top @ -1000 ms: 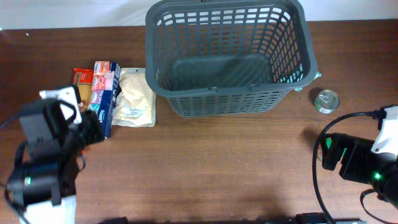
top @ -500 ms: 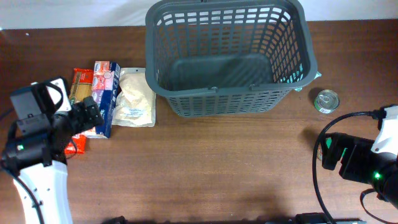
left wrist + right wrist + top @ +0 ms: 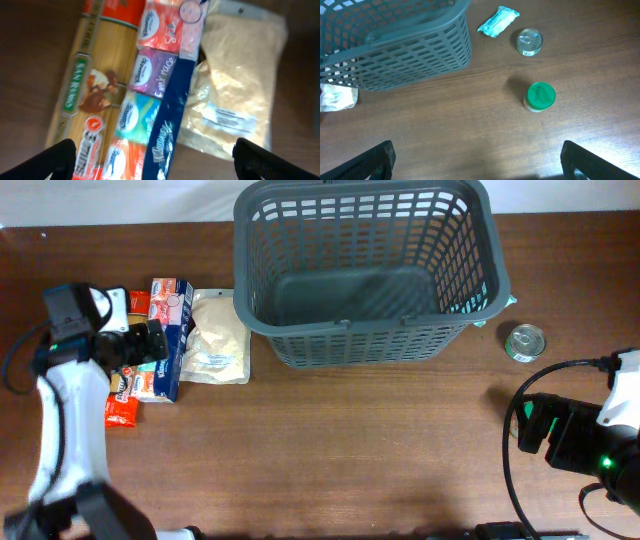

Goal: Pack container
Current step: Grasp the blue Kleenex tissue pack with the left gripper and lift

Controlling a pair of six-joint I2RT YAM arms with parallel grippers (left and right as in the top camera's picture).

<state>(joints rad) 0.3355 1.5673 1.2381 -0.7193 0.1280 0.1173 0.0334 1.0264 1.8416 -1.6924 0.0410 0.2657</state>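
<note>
The large dark grey plastic basket (image 3: pixel 360 340) with slotted walls stands upright at the far middle of the brown wooden table (image 3: pixel 350 460). Its mouth faces up and nothing shows inside, so packing seems not yet begun. The groceries lie in two groups, one within reach of each arm.

On the left, a long yellow pasta packet (image 3: pixel 85 95), a blue-wrapped multipack of pocket tissues (image 3: pixel 150 95) and a clear bag of beige grains (image 3: pixel 235 85) lie flat, side by side and touching. The left fingers (image 3: pixel 55 157) stand wide above the tissues, holding nothing, probably lined up for a pick.

On the right, a small round tin can (image 3: pixel 529 41), a green-lidded jar (image 3: pixel 540 96) and a pale green wrapped packet (image 3: pixel 498 21) sit apart from one another. The right fingers (image 3: pixel 372 159) are spread wide too, empty, well back from the basket.

Beyond the table's far edge only a plain white strip shows.
</note>
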